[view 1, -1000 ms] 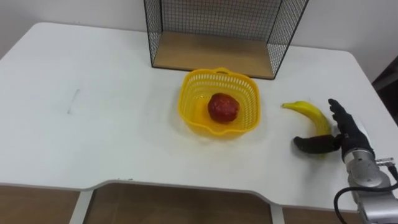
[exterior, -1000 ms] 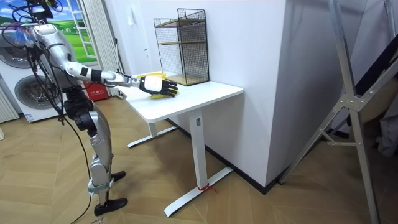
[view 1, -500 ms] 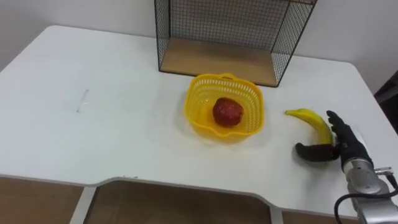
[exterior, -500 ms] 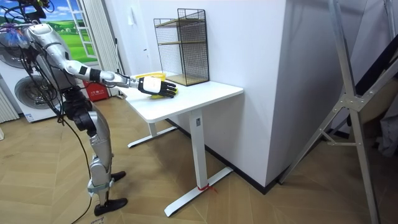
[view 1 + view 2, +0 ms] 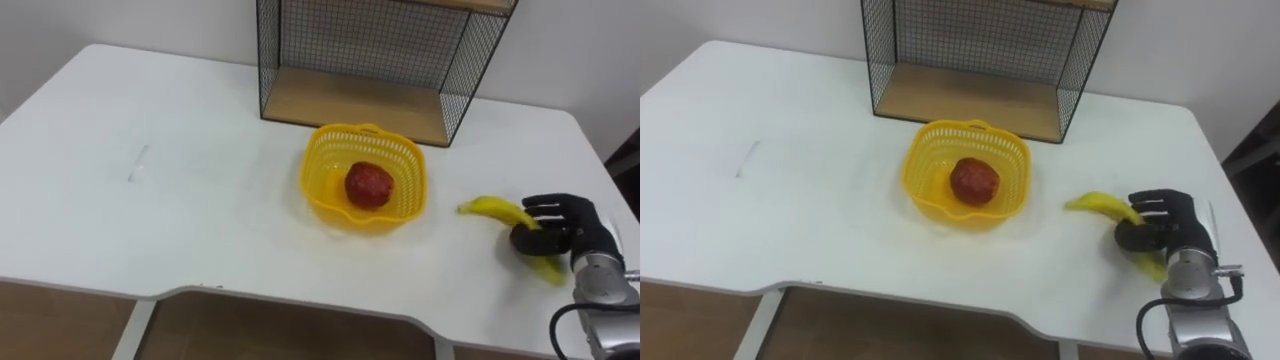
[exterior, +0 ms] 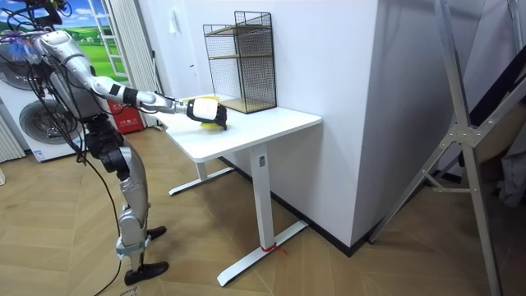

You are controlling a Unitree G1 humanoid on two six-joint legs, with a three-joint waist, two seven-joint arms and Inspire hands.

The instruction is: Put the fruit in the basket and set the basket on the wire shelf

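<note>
Item 1: banana [image 5: 495, 210]. Yellow, curved and smooth-skinned. I see my right hand [image 5: 565, 228] closing on it, the dark fingers curled over its nearer half. The stem end pokes out on the hand's basket side and the other tip shows just below the fingers. I cannot tell whether it touches the tabletop.

Item 2: basket [image 5: 312, 172]. Yellow plastic with a lattice wall and a wavy rim, it stands to the left of the hand, apart from the banana's stem end. Contents: one round red fruit [image 5: 369, 186] with dull skin, lying on the basket floor near its middle.

Item 3: wire shelf [image 5: 300, 50]. A black mesh frame, boxy and open at the front, it stands beyond the basket, farther from the hand and to its left. Its lowest board [image 5: 350, 98] is pale wood and carries nothing.

Item 4: table [image 5: 150, 230]. The top is white and smooth with rounded corners, and it bears all of the above. A faint grey mark [image 5: 138, 163] lies far to the hand's left.

In the room view I stand at the table's long front side, with the right arm stretched out over the top.
</note>
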